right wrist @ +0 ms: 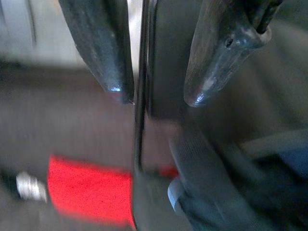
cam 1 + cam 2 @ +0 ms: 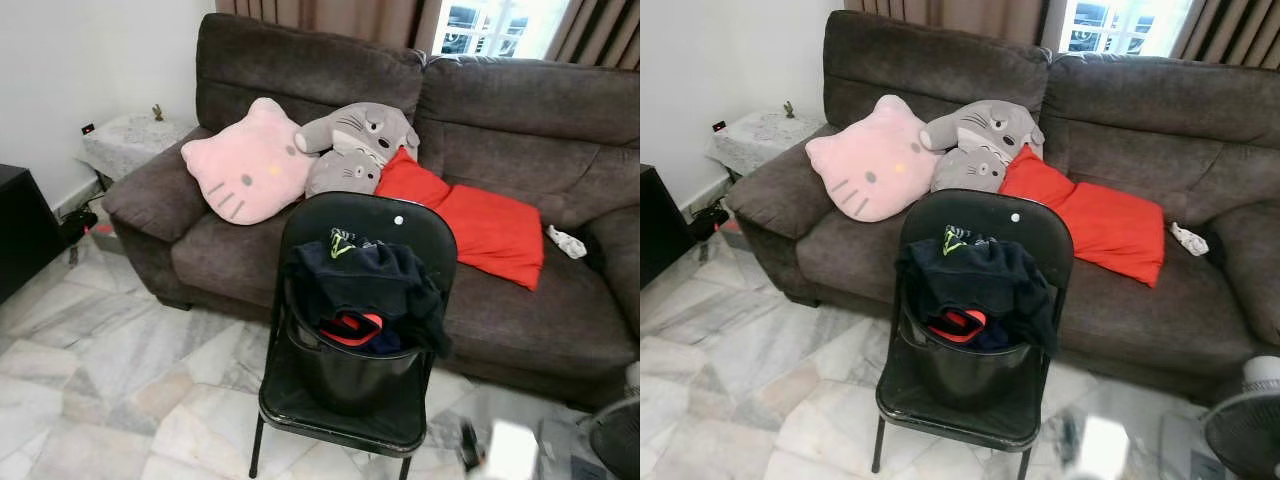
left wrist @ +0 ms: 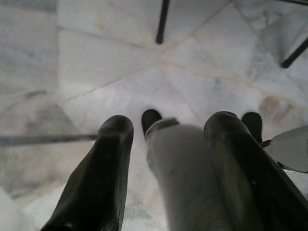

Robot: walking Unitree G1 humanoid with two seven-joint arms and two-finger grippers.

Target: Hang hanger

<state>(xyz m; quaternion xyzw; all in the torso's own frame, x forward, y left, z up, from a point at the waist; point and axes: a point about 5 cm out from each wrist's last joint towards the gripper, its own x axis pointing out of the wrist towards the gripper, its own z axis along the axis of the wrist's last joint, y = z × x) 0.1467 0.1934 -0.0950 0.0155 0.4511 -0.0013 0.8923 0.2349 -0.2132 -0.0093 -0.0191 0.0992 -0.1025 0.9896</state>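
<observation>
Landmark: black folding chair [image 2: 352, 300], standing on the marble floor [image 2: 90, 390] directly in front of the dark sofa [image 2: 520, 100].

A black bucket [image 2: 345, 375] sits on the chair seat, heaped with dark clothes [image 2: 365, 280] that spill over its rim, presumably laundry raised to a height the arms can reach. Among the clothes lies a red curved piece [image 2: 350, 328]; it may be the hanger the task names, but that cannot be confirmed, and no rail or hook for hanging can be made out.

Behind the chair, on the sofa, rest a pink cat-face cushion [image 2: 245, 165], a grey plush [image 2: 350, 145] and a red cushion [image 2: 480, 225].

Left gripper [image 3: 166, 139]: pointed down at the floor beside the chair's legs, fingers [image 3: 103, 163] spread wide with nothing between them, consistent with an idle arm. The pale blurred form between them is probably part of the robot itself.

Right gripper [image 1: 154, 98]: raised close against the chair's edge, fingers apart and empty. This view is heavily blurred, so contact with the chair cannot be judged; a red patch beyond is probably the red cushion.
</observation>
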